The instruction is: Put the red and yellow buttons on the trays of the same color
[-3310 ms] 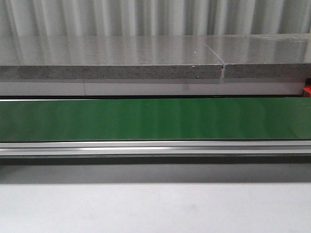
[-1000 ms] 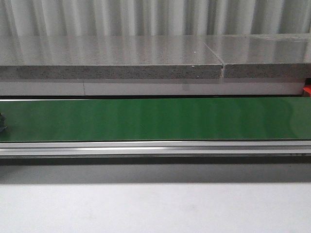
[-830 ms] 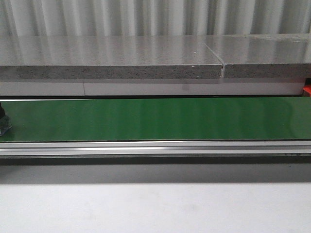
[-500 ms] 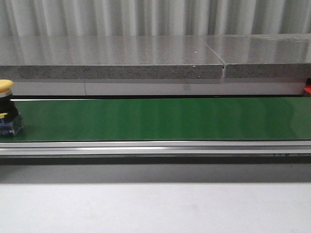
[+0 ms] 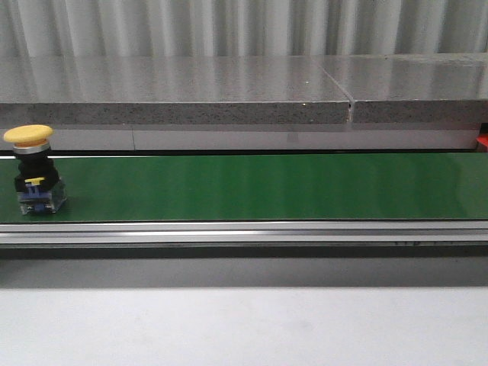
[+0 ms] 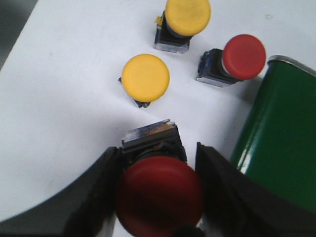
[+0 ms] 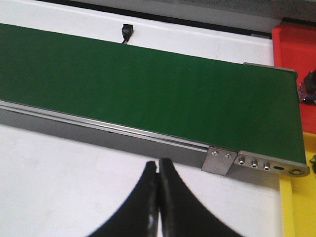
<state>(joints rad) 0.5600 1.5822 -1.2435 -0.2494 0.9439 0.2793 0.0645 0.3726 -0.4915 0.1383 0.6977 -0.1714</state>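
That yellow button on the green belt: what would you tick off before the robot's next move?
1. Yellow button upright on the green belt: ok.
2. Left gripper closed around a red button: ok.
3. Right gripper empty, fingers together, ready to catch: ok.
4. Red tray at the belt's end: ok.
5. Yellow tray free for the button: cannot tell, only an edge shows.

Red tray (image 7: pixel 295 42) and yellow tray (image 7: pixel 298 207) cut by frame edge.
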